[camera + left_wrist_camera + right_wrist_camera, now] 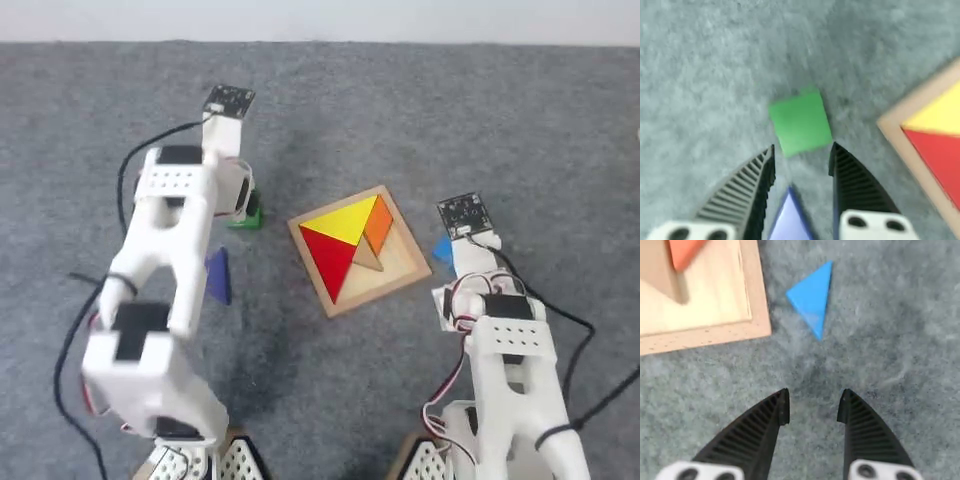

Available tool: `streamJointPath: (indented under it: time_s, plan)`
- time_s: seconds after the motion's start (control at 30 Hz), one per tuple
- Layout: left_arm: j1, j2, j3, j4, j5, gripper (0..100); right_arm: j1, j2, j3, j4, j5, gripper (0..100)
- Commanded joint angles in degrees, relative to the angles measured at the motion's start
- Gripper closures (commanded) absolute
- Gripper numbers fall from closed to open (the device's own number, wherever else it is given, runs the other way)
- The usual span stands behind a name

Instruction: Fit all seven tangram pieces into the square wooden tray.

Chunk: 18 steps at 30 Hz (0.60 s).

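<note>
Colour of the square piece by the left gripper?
Green; the square piece shows best in left wrist view.

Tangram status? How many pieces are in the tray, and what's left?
Done so far: four pieces lie in the wooden tray: yellow triangle, red triangle, orange piece, tan triangle.
In hand: nothing. The left gripper is open over the green square; the right gripper is open near the light blue triangle.
Left: those two plus the dark blue piece on the carpet.
</note>
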Motion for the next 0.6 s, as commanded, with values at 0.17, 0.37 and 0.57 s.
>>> streamJointPath:
  time_s: [0.17, 0.37, 0.57]
  plan:
    - [0.1, 23.5, -25.5, 9.7, 6.6, 77, 0.8, -1.7, -0.4, -1.3, 0.8, 82.2]
    - [0.2, 26.5, -28.3, 11.8, 6.4, 76, 0.8, -1.7, -0.4, -1.9, 0.8, 82.2]
    - [-0.3, 26.5, -28.2, 12.3, 6.2, 86, 0.8, -1.7, -0.4, -2.0, 0.8, 82.2]
